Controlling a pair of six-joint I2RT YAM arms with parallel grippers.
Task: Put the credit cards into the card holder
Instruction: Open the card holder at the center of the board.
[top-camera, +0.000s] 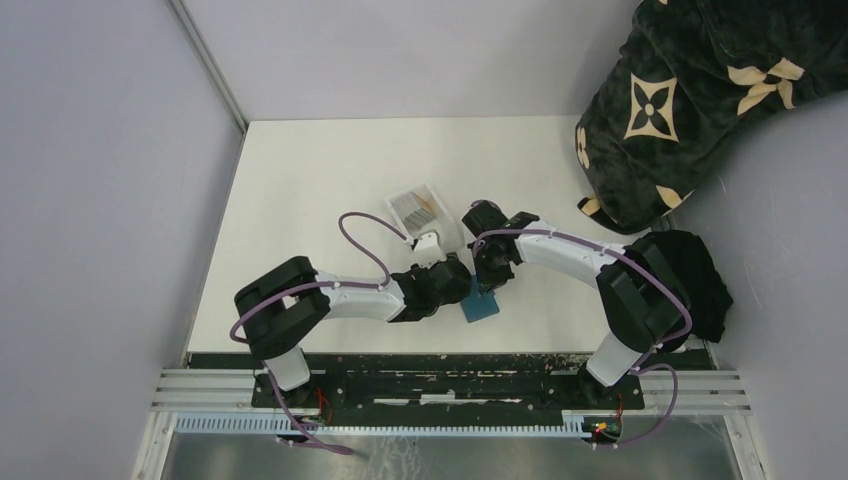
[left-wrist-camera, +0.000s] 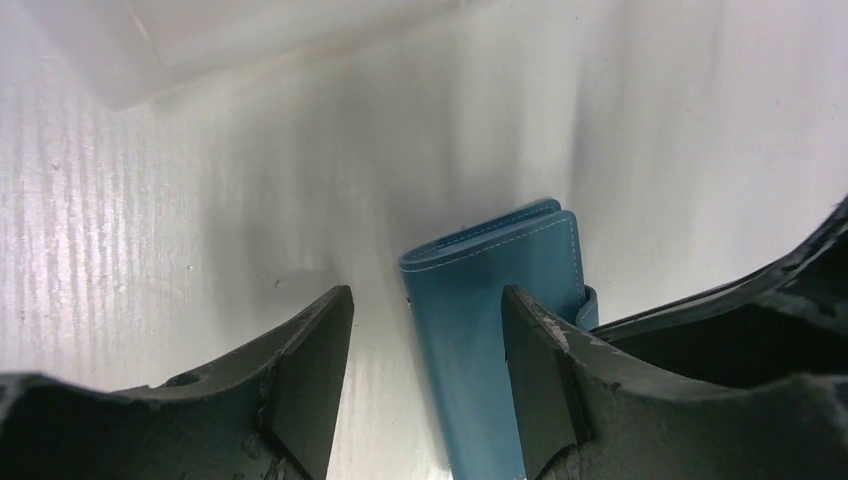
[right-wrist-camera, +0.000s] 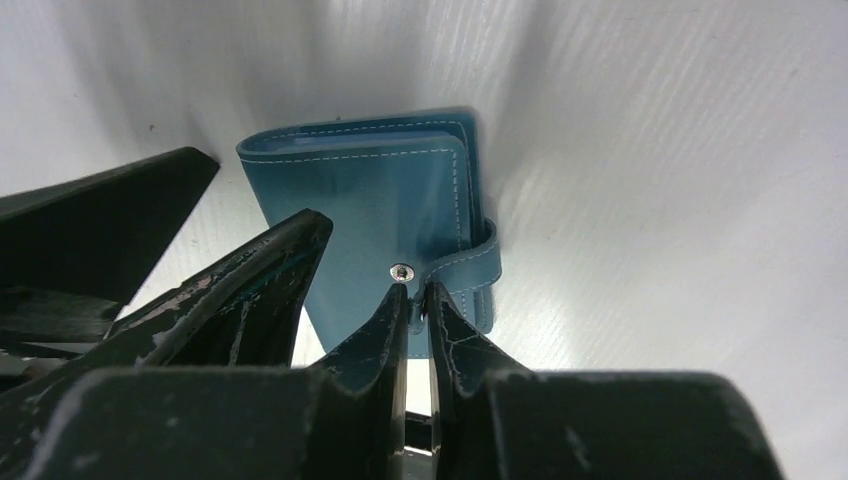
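The teal card holder (top-camera: 481, 306) lies folded on the white table near the front edge. My right gripper (right-wrist-camera: 416, 293) is shut on its snap tab (right-wrist-camera: 470, 265), right beside the metal snap stud. My left gripper (left-wrist-camera: 425, 335) is open and low over the table. Its right finger is over the card holder's left part. The left fingers also show in the right wrist view (right-wrist-camera: 250, 285), at the card holder's left edge. The credit cards (top-camera: 421, 206), one gold-yellow and others greyish, lie in a clear tray behind the grippers.
The clear plastic tray (top-camera: 403, 222) stands just behind the left gripper; its corner shows in the left wrist view (left-wrist-camera: 150, 50). A dark patterned blanket (top-camera: 690, 90) covers the table's far right corner. A black cloth (top-camera: 700, 275) lies at the right edge.
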